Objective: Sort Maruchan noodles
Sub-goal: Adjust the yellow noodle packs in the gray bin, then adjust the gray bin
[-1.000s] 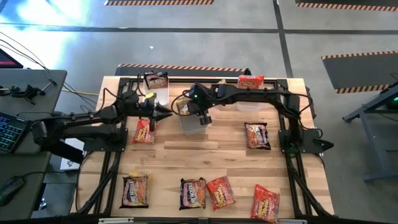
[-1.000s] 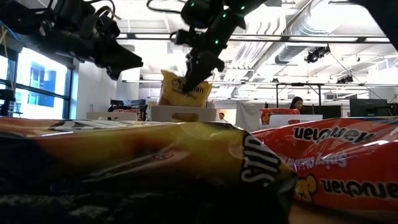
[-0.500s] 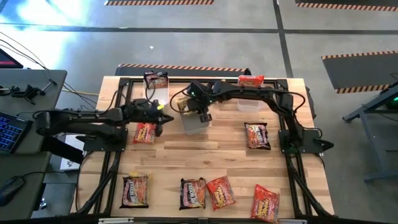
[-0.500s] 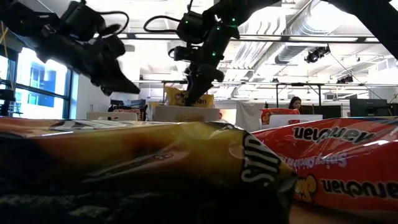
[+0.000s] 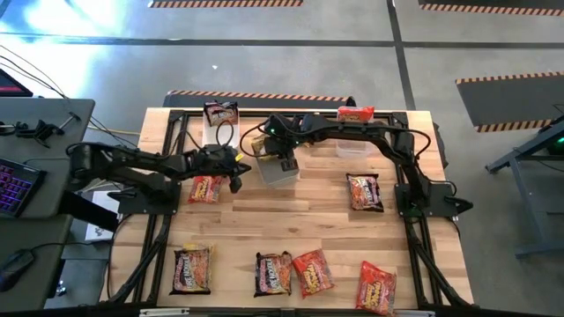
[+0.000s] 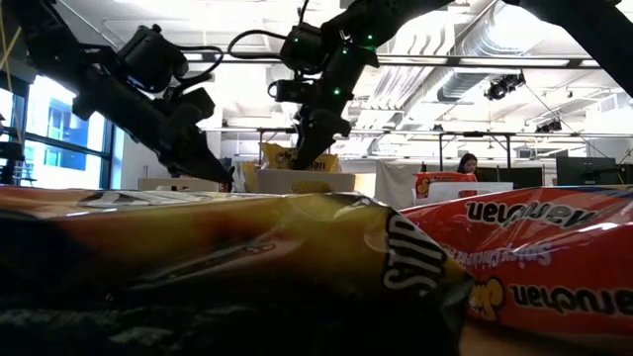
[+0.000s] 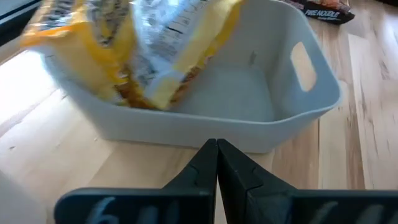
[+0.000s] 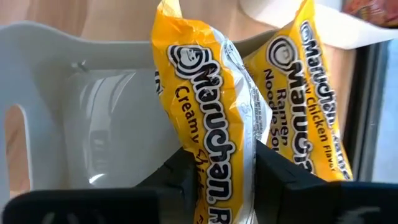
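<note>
Yellow against yellow: holding one yellow packet [image 8: 211, 93] on end inside the pale bin [image 8: 93, 56] with the right gripper [image 8: 217, 168], fingers clamped on its two sides, next to a second yellow packet [image 8: 305, 93] leaning on the bin's far wall. Keeping the left gripper [image 7: 216, 146] pressed fully together, holding nothing, aiming at the bin's outer wall from just beside it and hovering near a red packet [image 5: 204, 187] lying on the wooden table [image 5: 335, 238].

Risking, on letting go, a tall packet tipping over the low rim instead of settling flat, since only its lower end is sitting inside. Risking, too, slick wrapper sticking to a finger and riding up on the way out, dragging the neighbour along. Running close to a bump between the two arms, both crowding the same bin; nudging that light bin sideways likely spilling what is already sorted. Leaving the red and dark packets scattered along the table's near edge for later.
</note>
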